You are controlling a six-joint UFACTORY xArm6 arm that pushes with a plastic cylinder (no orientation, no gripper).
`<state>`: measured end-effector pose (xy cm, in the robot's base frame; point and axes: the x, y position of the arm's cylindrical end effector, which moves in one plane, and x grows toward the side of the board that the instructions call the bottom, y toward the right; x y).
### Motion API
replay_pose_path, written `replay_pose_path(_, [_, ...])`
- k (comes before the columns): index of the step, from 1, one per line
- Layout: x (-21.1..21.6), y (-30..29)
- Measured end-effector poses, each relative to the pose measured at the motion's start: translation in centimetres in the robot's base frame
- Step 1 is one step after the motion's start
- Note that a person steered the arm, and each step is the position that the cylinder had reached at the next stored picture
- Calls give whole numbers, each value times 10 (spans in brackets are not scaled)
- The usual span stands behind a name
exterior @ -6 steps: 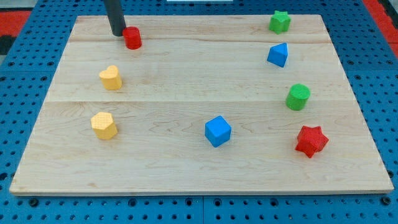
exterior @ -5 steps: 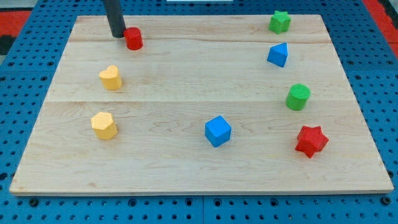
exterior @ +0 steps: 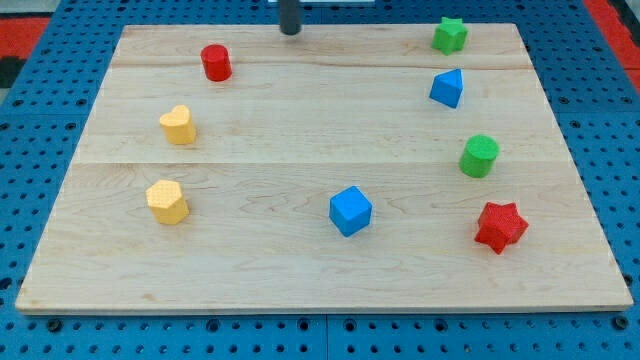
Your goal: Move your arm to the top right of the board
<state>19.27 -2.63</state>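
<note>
My tip (exterior: pixel 290 31) touches the wooden board (exterior: pixel 320 120) at its top edge, a little left of the middle. It stands well right of the red cylinder (exterior: pixel 215 62) and well left of the green star (exterior: pixel 450 35) at the board's top right. It touches no block. Only the rod's lower end shows.
A blue block (exterior: pixel 448 88), a green cylinder (exterior: pixel 479 156) and a red star (exterior: pixel 500 226) run down the view's right side. A blue cube (exterior: pixel 350 211) sits low in the middle. A yellow heart (exterior: pixel 178 125) and a yellow block (exterior: pixel 167 201) sit at the left.
My tip has left the red cylinder's left side and moved right along the board's top edge. Only the red cylinder has moved, slightly to the right.
</note>
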Motion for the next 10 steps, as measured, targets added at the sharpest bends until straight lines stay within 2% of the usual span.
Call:
replay_pose_path(1, [2, 63])
replay_pose_path(2, [25, 125])
replay_pose_path(3, [45, 137])
replay_pose_path(6, [72, 236])
replay_pose_path(7, [38, 302])
replay_pose_path(8, [0, 301])
replay_pose_path(10, [20, 247])
